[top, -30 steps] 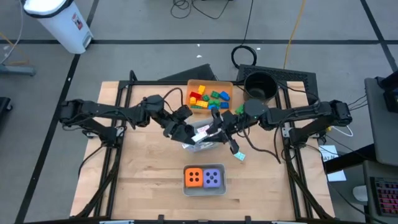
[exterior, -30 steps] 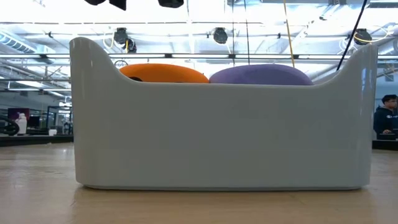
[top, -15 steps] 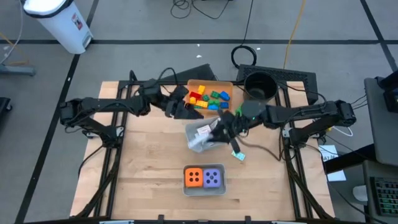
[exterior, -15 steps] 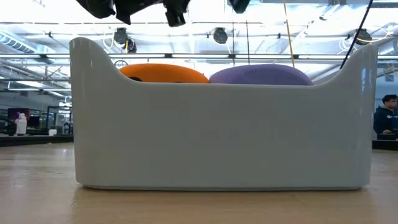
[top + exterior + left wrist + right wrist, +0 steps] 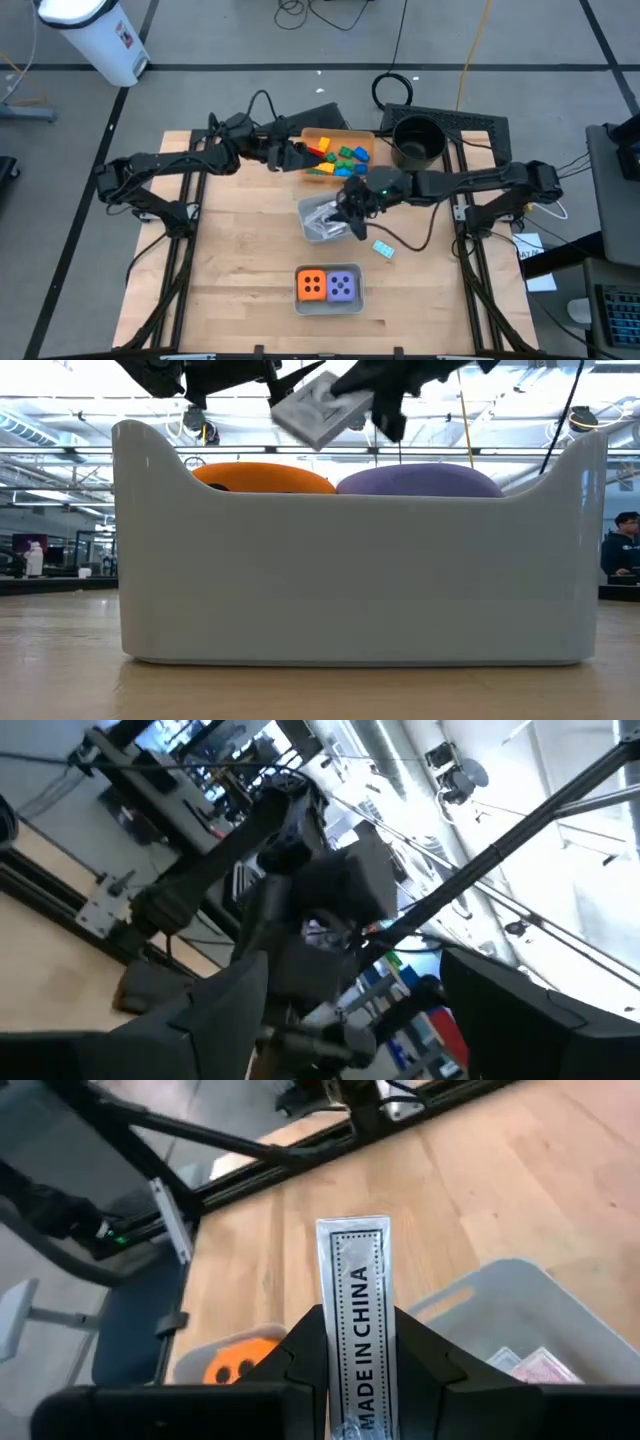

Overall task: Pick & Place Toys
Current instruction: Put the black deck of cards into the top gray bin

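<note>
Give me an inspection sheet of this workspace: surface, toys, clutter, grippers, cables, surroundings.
Surface: wooden table, three trays on it.
Job's things: bricks in orange tray; orange die and purple die in grey tray; pink cards in clear tray; teal brick loose on table.
Clutter: black pot at far right corner.
Grippers: left gripper open, empty, by orange tray; right gripper shut on card pack over clear tray.
Cables: black coil and yellow cable on floor.
Surroundings: white bin; person far off.

Wooden table (image 5: 240,270) with orange tray (image 5: 312,135), grey tray (image 5: 328,305), teal brick (image 5: 383,249)
</note>
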`<control>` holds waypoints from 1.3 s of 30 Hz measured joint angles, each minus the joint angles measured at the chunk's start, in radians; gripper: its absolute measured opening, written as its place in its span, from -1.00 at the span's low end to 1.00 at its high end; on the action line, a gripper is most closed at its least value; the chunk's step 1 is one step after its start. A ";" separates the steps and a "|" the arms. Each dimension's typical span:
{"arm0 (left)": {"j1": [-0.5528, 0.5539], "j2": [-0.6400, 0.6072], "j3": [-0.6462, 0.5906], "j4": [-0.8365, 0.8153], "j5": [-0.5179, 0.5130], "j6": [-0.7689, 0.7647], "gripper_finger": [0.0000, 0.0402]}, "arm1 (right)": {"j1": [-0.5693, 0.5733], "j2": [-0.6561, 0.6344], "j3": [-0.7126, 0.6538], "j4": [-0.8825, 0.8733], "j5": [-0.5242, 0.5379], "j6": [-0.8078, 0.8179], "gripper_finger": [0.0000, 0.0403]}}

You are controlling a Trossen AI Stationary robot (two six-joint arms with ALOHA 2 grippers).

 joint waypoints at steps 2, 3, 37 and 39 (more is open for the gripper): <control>0.000 0.000 0.001 -0.001 -0.007 0.019 0.47 | -0.009 0.039 0.001 0.022 0.001 0.013 -0.70; 0.000 0.000 0.007 -0.005 -0.006 0.024 0.47 | -0.014 0.055 0.002 0.021 0.002 0.016 -0.70; -0.130 -0.064 0.543 -1.003 -0.443 0.756 0.46 | -0.080 0.348 0.002 0.073 0.030 0.290 -0.70; -0.138 -0.073 0.544 -1.028 -0.460 0.762 0.46 | -0.080 0.348 0.002 0.073 0.031 0.290 -0.70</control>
